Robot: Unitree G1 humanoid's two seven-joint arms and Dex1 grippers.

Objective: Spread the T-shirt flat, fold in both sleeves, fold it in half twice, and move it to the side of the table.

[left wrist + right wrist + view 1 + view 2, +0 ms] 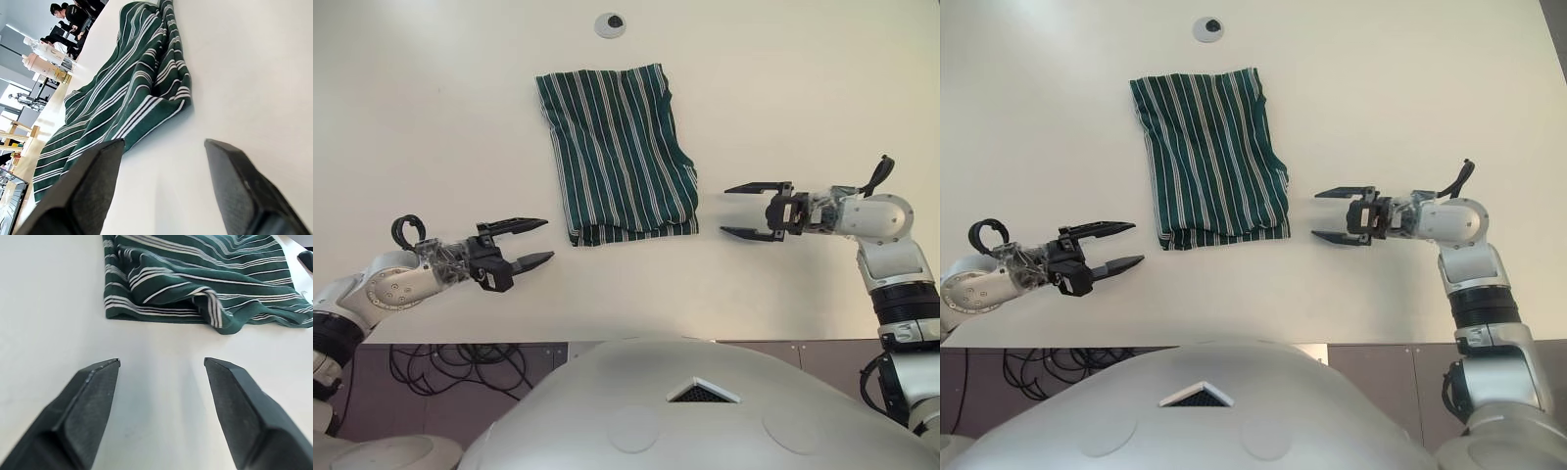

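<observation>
T-shirt [619, 157] folded, flat on table [822, 88] | left gripper [549, 239] apart, beside it | right gripper [724, 210] apart, beside it

Head overhead, wrists low
Eye views look down on the white table [803, 88]; wrist cameras skim it closely; all share the green white-striped folded T-shirt [617, 157].

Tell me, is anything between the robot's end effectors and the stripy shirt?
Nothing visible is. Just table surface lies between the T-shirt and the open left end effector, and likewise the open right end effector.
</observation>
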